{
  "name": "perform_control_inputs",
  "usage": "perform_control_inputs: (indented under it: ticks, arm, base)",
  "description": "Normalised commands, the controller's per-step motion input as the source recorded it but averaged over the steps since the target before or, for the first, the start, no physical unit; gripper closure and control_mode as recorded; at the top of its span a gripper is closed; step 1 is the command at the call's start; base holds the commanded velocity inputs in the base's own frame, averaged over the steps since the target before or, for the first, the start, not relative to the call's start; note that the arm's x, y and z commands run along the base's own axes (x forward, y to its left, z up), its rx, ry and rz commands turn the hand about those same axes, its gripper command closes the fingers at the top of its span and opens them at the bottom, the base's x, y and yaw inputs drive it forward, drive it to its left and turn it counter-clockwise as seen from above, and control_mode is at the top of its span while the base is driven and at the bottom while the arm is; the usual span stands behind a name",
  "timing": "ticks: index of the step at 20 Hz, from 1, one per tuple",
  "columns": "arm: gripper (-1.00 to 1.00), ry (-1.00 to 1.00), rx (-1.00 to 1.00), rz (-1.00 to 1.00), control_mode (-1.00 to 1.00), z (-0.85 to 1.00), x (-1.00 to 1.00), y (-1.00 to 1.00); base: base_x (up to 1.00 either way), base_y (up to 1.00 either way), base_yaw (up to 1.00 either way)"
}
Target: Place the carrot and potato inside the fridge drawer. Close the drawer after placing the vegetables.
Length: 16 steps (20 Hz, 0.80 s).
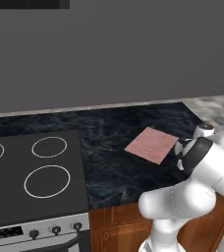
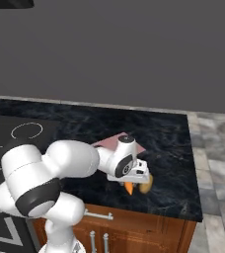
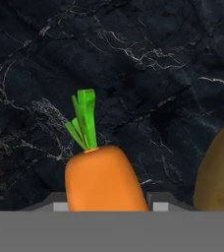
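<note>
Now carrot point(image 3: 104, 179) between claw point(image 3: 106, 206) tips.

arm folded low, tool point(image 2: 134, 182) pointing down, jaw state unclear

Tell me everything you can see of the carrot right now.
The carrot is bright orange, smooth and matte, with a short green leafy top pointing away from the hand camera. In the hand view its body sits between the gripper's finger tips, low and central, though whether they press on it cannot be told. Dark marbled counter lies behind it, and a brown potato sits just to one side, apart from it. In the right base view, its orange tip pokes out under the hand beside the potato.
</note>
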Motion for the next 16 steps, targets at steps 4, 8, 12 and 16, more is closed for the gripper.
perform_control_inputs:
  ticks: [4, 8, 12, 16]
  arm:
    - [1.0, -0.04, 0.0, 0.0, -1.0, 0.17, -0.43, 0.23]
    - [1.0, -0.2, 0.0, 0.0, -1.0, 0.89, -0.3, 0.63]
    - [1.0, -0.14, 0.0, 0.0, -1.0, 1.0, -0.13, 0.84]
    - [1.0, -0.04, 0.0, 0.0, -1.0, 1.0, -0.18, 0.94]
  base:
    - [0.0, 0.0, 0.0]
    - [0.0, 0.0, 0.0]
    - [0.0, 0.0, 0.0]
    - [0.0, 0.0, 0.0]
